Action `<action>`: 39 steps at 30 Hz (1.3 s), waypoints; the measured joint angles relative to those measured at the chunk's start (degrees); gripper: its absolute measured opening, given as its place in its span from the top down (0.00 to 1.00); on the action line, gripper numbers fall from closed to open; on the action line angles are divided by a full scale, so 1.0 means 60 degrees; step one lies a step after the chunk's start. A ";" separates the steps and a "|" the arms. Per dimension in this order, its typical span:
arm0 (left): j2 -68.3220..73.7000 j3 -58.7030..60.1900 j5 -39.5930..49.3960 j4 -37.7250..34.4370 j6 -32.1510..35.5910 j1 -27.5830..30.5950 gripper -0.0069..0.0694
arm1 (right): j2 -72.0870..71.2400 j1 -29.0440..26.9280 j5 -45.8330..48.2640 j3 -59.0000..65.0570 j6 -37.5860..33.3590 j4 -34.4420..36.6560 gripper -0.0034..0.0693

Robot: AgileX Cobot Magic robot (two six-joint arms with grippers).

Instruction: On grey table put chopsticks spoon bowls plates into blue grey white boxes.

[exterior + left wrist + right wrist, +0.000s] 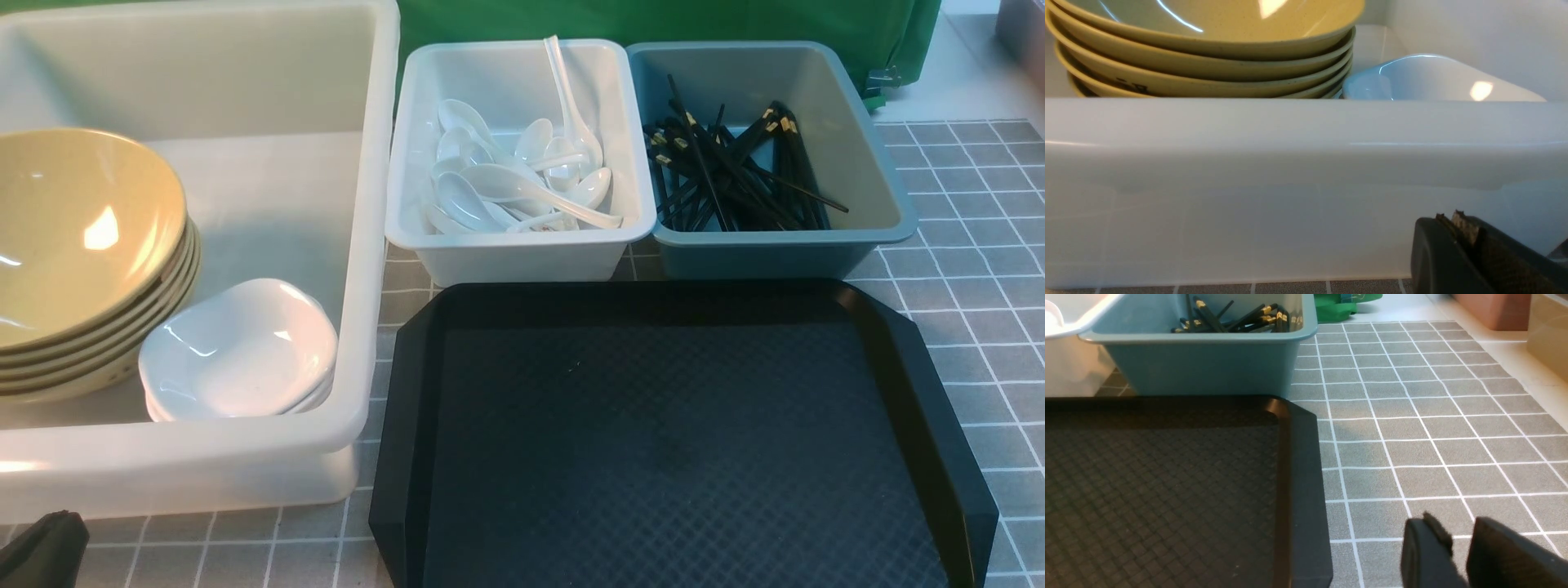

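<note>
Several tan bowls [82, 237] are stacked in the large translucent white box [371, 245], with stacked white plates [245, 343] beside them. Several white spoons [514, 180] lie in the small white box [522, 257]. Black chopsticks [735, 171] lie in the blue-grey box [775, 253]. My left gripper [1449, 218] is shut and empty, raised over the grey table against the large box's near wall [1290, 134]; bowls [1208, 53] and a plate [1433, 79] show over the rim. My right gripper [1461, 531] is slightly open and empty over the grey table [1433, 416], right of the tray.
An empty black textured tray [653, 449] lies in front of the two small boxes; its right edge [1302, 477] is beside my right gripper. The blue-grey box [1208, 363] with chopsticks [1237, 318] stands beyond it. A green cloth [653, 20] hangs at the back.
</note>
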 joint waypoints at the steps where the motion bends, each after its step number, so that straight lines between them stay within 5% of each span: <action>1: 0.0000 0.0000 0.0000 0.0000 0.0000 0.0000 0.92 | 0.0000 0.0000 0.0000 0.0000 0.0000 0.0000 0.67; 39: 0.0000 0.0000 -0.0009 0.0000 0.0000 0.0000 0.92 | 0.0000 0.0000 0.0000 0.0000 0.0000 0.0000 0.64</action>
